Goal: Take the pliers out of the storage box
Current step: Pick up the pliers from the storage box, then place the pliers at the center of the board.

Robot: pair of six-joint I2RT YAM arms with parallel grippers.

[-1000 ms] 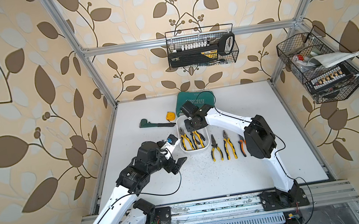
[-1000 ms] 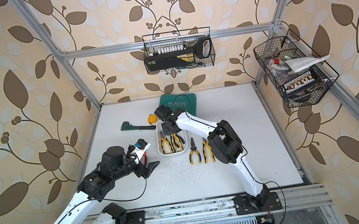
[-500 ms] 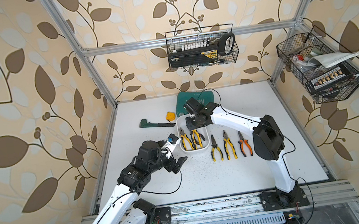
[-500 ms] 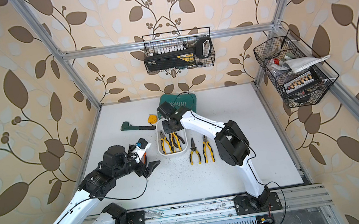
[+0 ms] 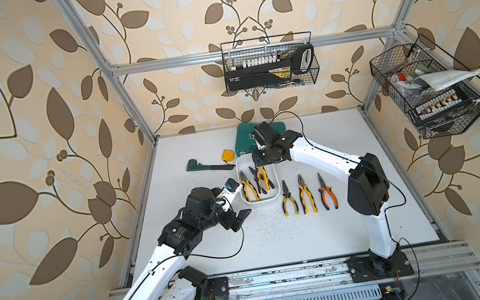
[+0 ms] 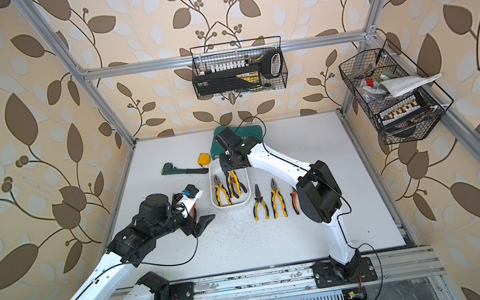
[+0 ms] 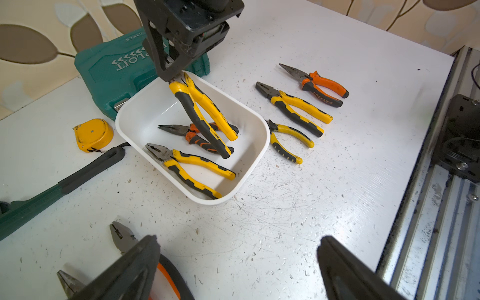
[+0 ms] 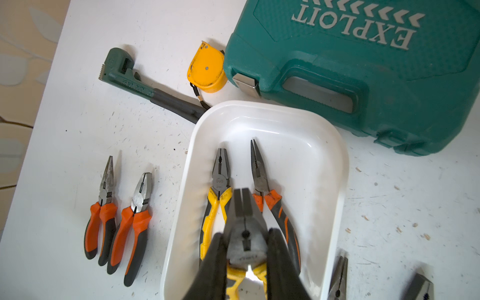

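White table (image 5: pixel 371 218) carries the white storage box (image 7: pixel 145 111) at its middle, with the long axis running near to far. The right jaws are closed on the head of one yellow-and-black pliers (image 7: pixel 205 117). It is tilted, head up and far, handles sloping down toward the near end inside the box. Two other pliers (image 7: pixel 192 166) lie flat inside, heads far. The left jaws stand wide and empty, near-left of the box.
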